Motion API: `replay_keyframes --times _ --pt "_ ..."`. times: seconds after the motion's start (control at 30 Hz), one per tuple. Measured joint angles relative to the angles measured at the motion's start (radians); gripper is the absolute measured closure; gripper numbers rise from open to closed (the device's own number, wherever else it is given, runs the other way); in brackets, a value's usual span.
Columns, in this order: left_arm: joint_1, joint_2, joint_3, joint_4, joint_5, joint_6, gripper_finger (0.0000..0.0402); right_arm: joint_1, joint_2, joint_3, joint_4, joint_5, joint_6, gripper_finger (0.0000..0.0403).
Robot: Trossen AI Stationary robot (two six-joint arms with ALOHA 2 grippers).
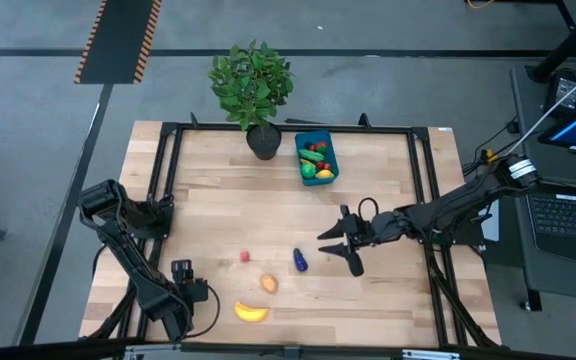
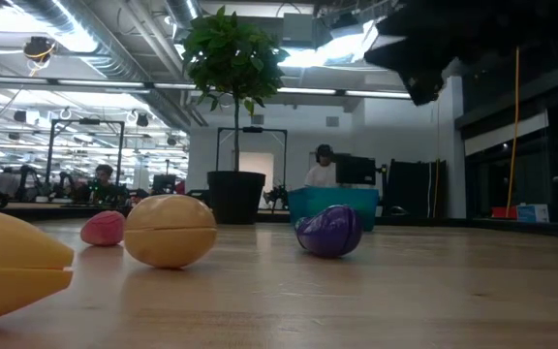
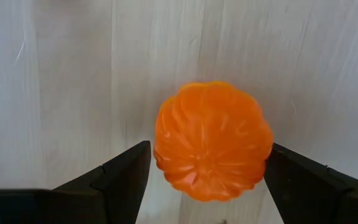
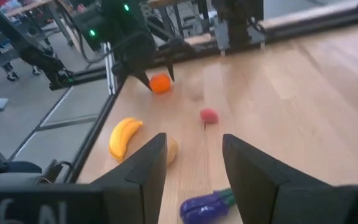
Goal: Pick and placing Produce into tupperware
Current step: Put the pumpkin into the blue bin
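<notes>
Produce on the bare tabletop: five pieces, namely one banana (image 1: 252,312), one tan potato (image 1: 269,284), one red berry (image 1: 245,257), one purple eggplant (image 1: 300,261) and one orange (image 3: 213,141).
Produce in the tupperware: several small red, green and yellow pieces; too small to count.
Tupperware: one, blue (image 1: 329,143), open-topped, at about 1 o'clock from the tabletop's (image 1: 388,200) centre, just beside the plant pot (image 1: 263,142).
Plant: one leafy green one (image 1: 251,80), at 12 o'clock on the tabletop.
Orange, look: bright, ribbed like a peeled segment ball, matte plastic, sitting on pale wood.
Orange, place: near the 7 o'clock corner, between the left hand's fingers.
Left hand (image 3: 206,180): jaws wide, one finger (image 3: 127,174) each side of the orange, touching or nearly so; a firm grip cannot be told.
Right hand (image 1: 342,244): at about 4 o'clock from centre, jaws parted, nothing between them, above the tabletop just beside the eggplant.
Banana, look: yellow, curved, at 6 o'clock near the front edge.
Eggplant, look: glossy purple with a green cap.
Berry: small, pinkish red, apart from the potato.
Background: people seated at desks in the room beyond.
</notes>
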Motion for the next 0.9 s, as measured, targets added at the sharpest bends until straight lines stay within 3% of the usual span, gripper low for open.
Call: replay_keyframes --times 0.27,0.73,0.9 --pt "0.002 0.0 -0.002 0.021 -0.01 0.003 0.0113 -0.014 0.078 0.0 0.054 0.0 0.022 0.0244" --pt "0.001 0.001 -0.003 0.043 -0.057 -0.03 0.0113 -0.023 0.081 0.0 0.088 -0.001 -0.004 0.0244" --pt "0.003 0.003 -0.003 0.064 -0.12 -0.034 0.0113 -0.023 0.081 0.0 0.088 -0.001 -0.005 0.0244"
